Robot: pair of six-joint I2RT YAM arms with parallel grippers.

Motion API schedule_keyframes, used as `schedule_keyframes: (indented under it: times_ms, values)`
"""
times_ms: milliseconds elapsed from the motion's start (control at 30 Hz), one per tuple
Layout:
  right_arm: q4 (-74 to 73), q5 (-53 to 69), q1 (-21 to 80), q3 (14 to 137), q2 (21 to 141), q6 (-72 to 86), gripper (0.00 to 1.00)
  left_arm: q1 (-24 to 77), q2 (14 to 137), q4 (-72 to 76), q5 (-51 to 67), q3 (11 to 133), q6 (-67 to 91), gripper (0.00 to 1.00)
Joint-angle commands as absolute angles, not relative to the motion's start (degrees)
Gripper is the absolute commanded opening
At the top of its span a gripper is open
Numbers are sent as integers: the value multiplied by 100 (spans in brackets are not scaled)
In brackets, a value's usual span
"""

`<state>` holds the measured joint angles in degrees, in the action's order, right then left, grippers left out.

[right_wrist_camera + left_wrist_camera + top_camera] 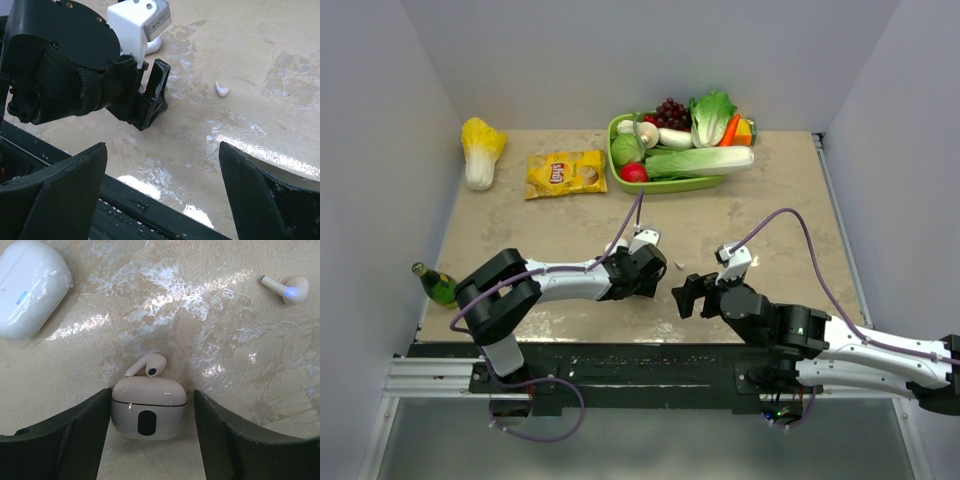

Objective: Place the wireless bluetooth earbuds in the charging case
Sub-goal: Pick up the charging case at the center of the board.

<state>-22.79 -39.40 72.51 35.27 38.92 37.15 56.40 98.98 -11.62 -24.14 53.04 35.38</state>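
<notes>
On my left wrist feed the charging case [149, 410] sits on the worktop [210, 325] with its lid shut and its dark oval mark facing the lens. It is right between the fingers of the left gripper [151, 395]. Those fingers are released. The one on the left of the feed is at the case's side, and a thin strip of worktop shows between the case and the other, so nothing is clamped.

The nearer earbud [149, 365] lies on its side at the far edge of the case (whether it rests on the lid or just behind it, I cannot tell), with its stem pointing left in that view. The second earbud [289, 289] lies well apart at the upper right of the feed, with a small blue light on it. A glossy white pebble-shaped object [27, 285] lies at the upper left, apart from the case; I cannot tell what it is.

The right gripper [162, 145] hangs well up over the near edge of the worktop, facing the left gripper. Its fingers are spread wide with nothing between them.
</notes>
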Motion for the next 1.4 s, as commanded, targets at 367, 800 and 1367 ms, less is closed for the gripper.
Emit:
schedule_keyframes:
  times_ms: [367,800,1367]
  values:
    - [-2180,-4052,7242,3533,3894,3779,96,5739,10037,-1898,-2610,5107,3560,73]
    - [-2153,-4034,7242,3604,3981,3762,96,5774,9809,-1925,-2566,4861,3516,75]
    - [-2136,-4104,7233,3927,4148,3455,96,5774,8861,-627,-2785,4211,3253,0]
